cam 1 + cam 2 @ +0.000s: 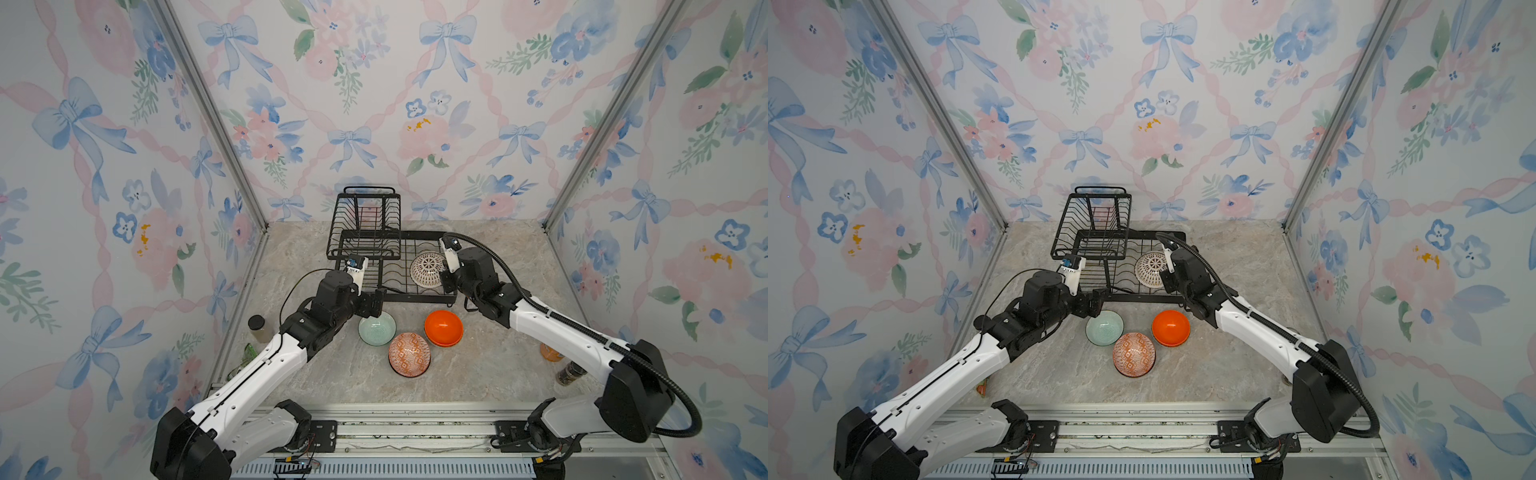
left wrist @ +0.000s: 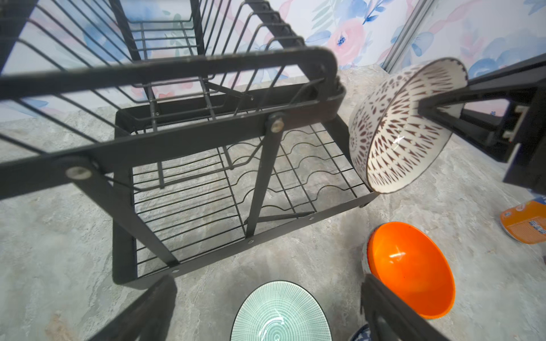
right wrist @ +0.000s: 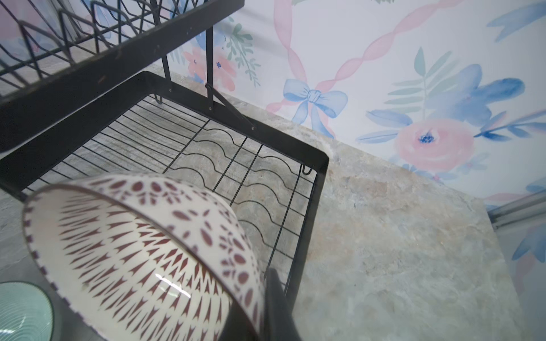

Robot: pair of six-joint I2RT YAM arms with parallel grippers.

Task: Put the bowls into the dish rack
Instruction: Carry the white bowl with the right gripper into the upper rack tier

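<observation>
- Four round bowls show in both top views: a white bowl with a dark red-brown pattern (image 1: 428, 270), a mint-green ribbed bowl (image 1: 377, 328), a plain glossy orange bowl (image 1: 443, 325) and an orange-and-white patterned bowl (image 1: 409, 353). A second rim shows under the plain orange one.
- One black two-tiered wire dish rack (image 1: 372, 245) stands at the back of the marbled grey counter (image 1: 498, 374).
- Three of the bowls sit close together on the counter, just in front of the rack.
- At the counter's left edge stand a dark-lidded jar (image 1: 256, 326) and a green object too small to identify.
- At the right edge an orange drink can (image 2: 526, 224) and a dark spice jar (image 1: 569, 374) are partly hidden by the right arm.
- The rack's raised upper basket overhangs the left part of the lower tray, and its slanted posts stand along the front rail.
- The right arm's fingers (image 3: 276, 301) pinch the rim of the white patterned bowl. It hangs tilted on edge over the right end of the lower tray; I cannot tell whether it touches the wires.
- The left arm's fingers (image 2: 147, 307) are spread wide, with the mint-green bowl below and between them, apart from both.
</observation>
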